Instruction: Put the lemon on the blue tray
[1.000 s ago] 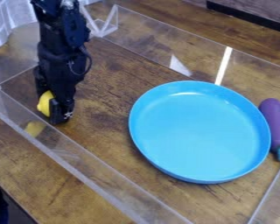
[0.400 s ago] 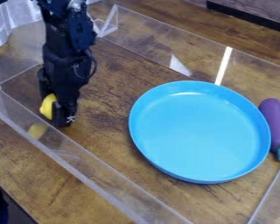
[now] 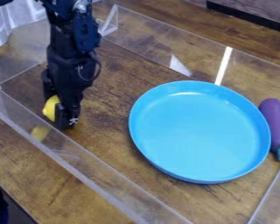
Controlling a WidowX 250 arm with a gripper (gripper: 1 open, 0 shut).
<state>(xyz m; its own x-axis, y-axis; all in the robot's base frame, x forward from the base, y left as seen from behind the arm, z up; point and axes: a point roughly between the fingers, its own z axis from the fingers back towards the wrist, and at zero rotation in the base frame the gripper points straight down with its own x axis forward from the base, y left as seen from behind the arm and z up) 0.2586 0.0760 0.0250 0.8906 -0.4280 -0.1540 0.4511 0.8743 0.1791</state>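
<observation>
The lemon (image 3: 48, 108), small and bright yellow, sits low over the wooden table at the left, half hidden behind the black fingers. My gripper (image 3: 60, 111) points down at it and its jaws are closed around the lemon, with yellow showing on the left side of the fingers. The blue tray (image 3: 166, 96), a large round dish with a shallow rim, lies empty on the table to the right, well apart from the gripper.
A purple eggplant (image 3: 275, 125) lies just past the tray's right rim. Clear acrylic walls (image 3: 73, 162) fence the work area along the front and the left. A faint yellow reflection of the lemon shows in the front wall.
The arm and gripper have edged slightly to the right, and the lemon has shifted with them. The tray and eggplant have stayed put.
</observation>
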